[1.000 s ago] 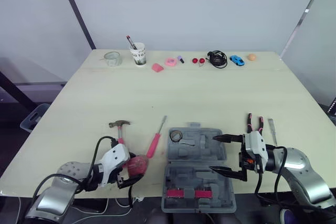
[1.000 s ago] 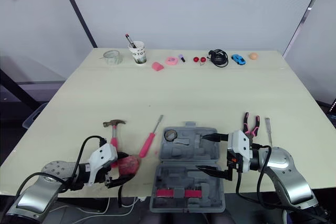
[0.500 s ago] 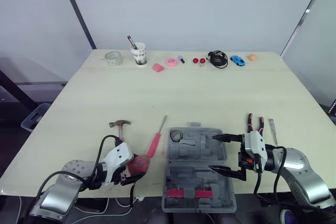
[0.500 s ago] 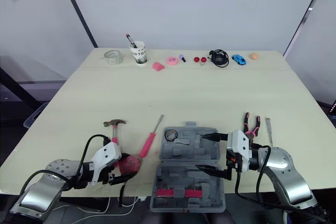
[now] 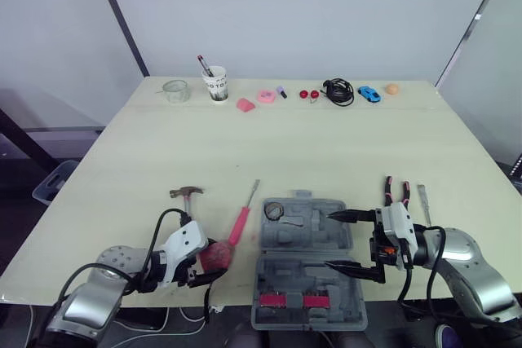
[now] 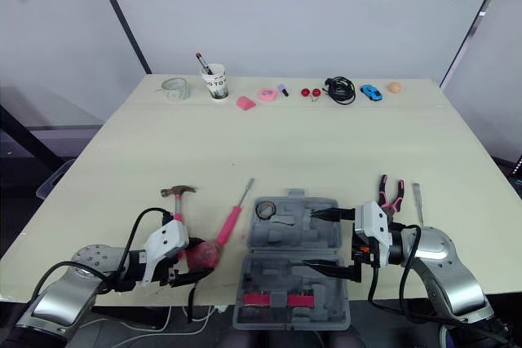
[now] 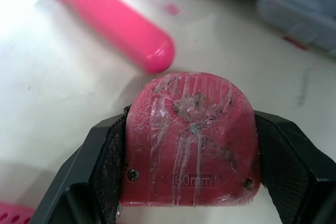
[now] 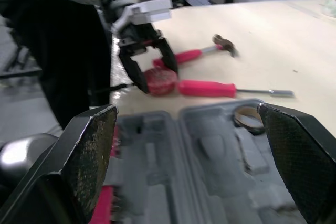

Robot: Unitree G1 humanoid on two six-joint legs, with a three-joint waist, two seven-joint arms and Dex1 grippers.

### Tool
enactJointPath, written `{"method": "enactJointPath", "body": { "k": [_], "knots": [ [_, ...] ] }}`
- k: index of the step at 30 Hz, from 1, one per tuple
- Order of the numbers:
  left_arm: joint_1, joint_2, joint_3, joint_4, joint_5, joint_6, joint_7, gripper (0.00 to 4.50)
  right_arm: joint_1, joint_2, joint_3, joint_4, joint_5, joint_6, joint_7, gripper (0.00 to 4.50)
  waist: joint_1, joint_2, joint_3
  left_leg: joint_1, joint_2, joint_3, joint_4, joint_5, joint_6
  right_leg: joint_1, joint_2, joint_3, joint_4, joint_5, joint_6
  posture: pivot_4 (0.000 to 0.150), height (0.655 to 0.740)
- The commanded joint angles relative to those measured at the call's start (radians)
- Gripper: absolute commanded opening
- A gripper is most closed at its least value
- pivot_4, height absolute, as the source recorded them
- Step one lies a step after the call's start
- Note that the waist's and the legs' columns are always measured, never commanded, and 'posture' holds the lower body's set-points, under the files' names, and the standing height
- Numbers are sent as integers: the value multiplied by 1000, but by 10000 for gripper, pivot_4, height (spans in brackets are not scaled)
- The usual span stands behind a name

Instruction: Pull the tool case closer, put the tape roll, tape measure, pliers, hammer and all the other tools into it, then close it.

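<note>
Edging toward the middle of the frame over the past second, the left gripper [image 5: 208, 262] now sits at lower left of the head view, its black fingers pinched on the pink, round-backed plastic tape measure [image 5: 215, 254]. The tape measure has travelled only slightly with it. Whether it is clear of the pale wooden table [image 5: 285, 144] cannot be told.

The wrist view shows the fingers pressed on its two flat flanks. Its scuffed shell looks stiff, compact and fairly light but glossy, so it would likely slide if taken by the curved back. The flat sides are the sound hold.

Just above it lies the pink-handled claw hammer [image 5: 188, 195]. Beside that the pink-handled screwdriver [image 5: 245, 211] slants toward the case. Neither has moved.

At lower centre the grey moulded plastic tool case [image 5: 281, 279] lies open at the near edge of the table. The dark tape roll [image 5: 273, 210] is seated in its upper left recess.

Right of centre, the right gripper [image 5: 329, 240] hovers with its fingers spread wide over the case's right side, all but unmoved since the earlier frames.

Beyond it, at right, the pink-and-black pliers [image 5: 395, 193] and a slim metal hand tool [image 5: 422, 200] wait on the table. Judged from this, most of the packing remains.
</note>
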Motion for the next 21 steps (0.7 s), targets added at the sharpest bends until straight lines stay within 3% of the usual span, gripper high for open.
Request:
{"method": "enactJointPath", "body": {
  "k": [1, 5, 13, 21],
  "knots": [
    [-34, 47, 28, 8, -22, -50, -60, 30525, -15, -13, -13, -33, 31, 5, 23, 45000, 0, 0, 0, 0, 0, 0, 0, 0, 0, 0, 0, 0, 0, 0, 0, 1500, 7400],
    [-82, 88, 32, 3, -41, -44, -121, 30525, -25, -13, -20, -24, 31, 10, 20, 45000, -1, 0, 0, 0, 0, 0, 0, 0, 0, 0, 0, 0, 0, 0, 0, 1500, 7400],
    [-335, 99, -61, 39, -56, -70, -303, 30525, -77, -12, -52, -129, 181, 324, -139, 45000, -1, 0, 0, 0, 0, 1, 1, 0, 0, 0, 0, 1, 1, 0, 0, 1500, 7400],
    [-619, -97, -213, 93, -41, -64, -352, 30525, -113, -11, -117, -207, 352, 654, -392, 45000, 4, -1, 0, -3, -1, -2, 4, 0, 0, 0, 1, 1, 2, 2, 4, 1500, 7400]
  ]
}}
